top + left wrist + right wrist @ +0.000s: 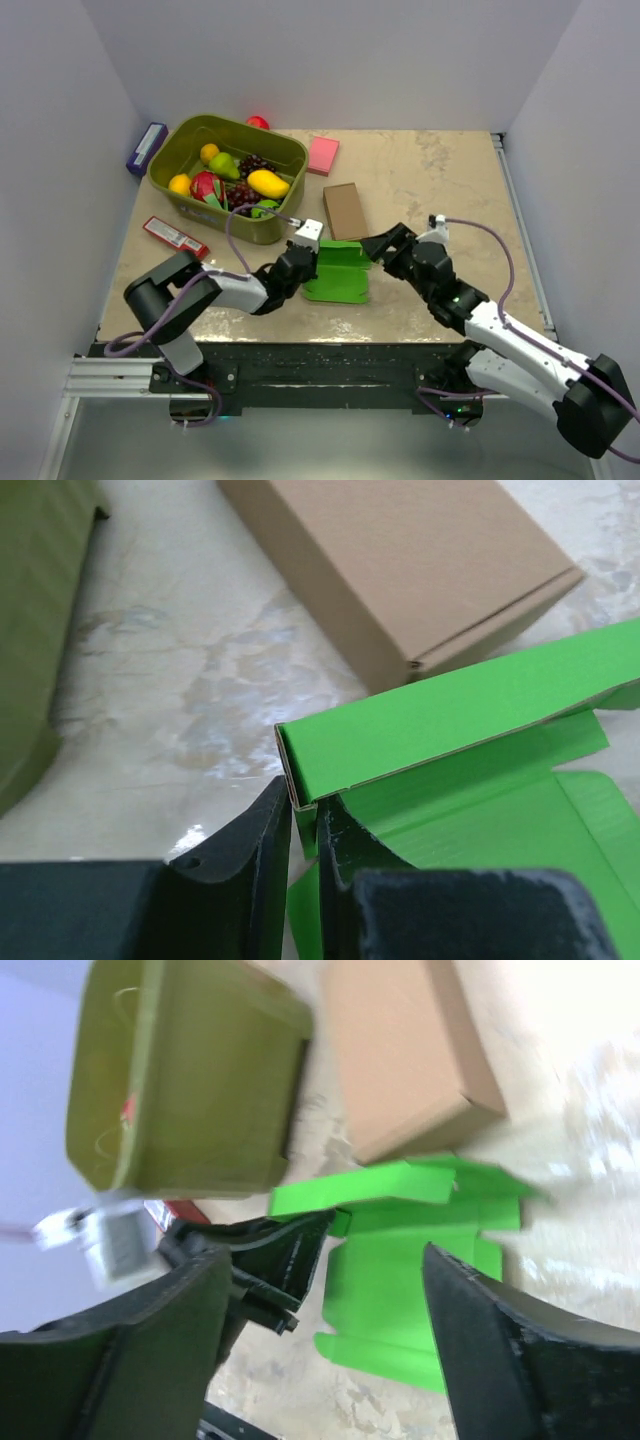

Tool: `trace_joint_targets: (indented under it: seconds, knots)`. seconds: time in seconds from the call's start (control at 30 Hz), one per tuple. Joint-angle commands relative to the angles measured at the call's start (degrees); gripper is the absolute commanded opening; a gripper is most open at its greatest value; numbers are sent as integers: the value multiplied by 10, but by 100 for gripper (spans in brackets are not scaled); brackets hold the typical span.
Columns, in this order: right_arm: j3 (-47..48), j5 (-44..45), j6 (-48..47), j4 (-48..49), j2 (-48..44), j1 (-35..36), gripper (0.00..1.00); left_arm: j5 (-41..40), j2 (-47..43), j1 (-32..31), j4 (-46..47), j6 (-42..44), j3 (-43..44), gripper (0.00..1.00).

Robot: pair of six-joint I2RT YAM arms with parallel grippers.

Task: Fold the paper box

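Observation:
The paper box [340, 272] is a bright green card blank, partly folded, lying at the near middle of the table. My left gripper [306, 258] is shut on its left edge; the left wrist view shows the fingers [262, 850] pinching a folded green side flap [450, 715] that stands up. My right gripper [382, 246] is open just right of the box's far corner and holds nothing. In the right wrist view the green blank [410, 1260] lies between and beyond my open fingers [490, 1330], with the left gripper [300, 1250] at its left edge.
A brown cardboard box [344, 210] lies just behind the green blank. An olive bin of toy fruit [228, 178] stands at the far left, a pink pad [322, 155] beside it. A red packet [174, 236] and a purple object [146, 148] lie at the left.

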Motion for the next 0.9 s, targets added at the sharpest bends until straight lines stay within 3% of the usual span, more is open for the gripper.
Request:
trace_joint_targets:
  seconds: [0.0, 0.13, 0.4, 0.67, 0.87]
  knots:
    - [109, -6, -178, -159, -10, -1, 84, 140, -71, 46, -142, -21, -3, 0]
    - [170, -45, -287, -231, 26, -2, 83, 258, -115, 98, -197, -35, -8, 0]
    - [151, -88, -331, -253, 41, 23, 78, 380, -171, 154, -277, -28, 10, 0]
    - [113, -76, -339, -206, 59, 47, 74, 393, -201, 160, -316, -17, 18, 0]
    - [104, -66, -331, -171, 101, 75, 60, 396, -215, 159, -321, -19, 20, 0]
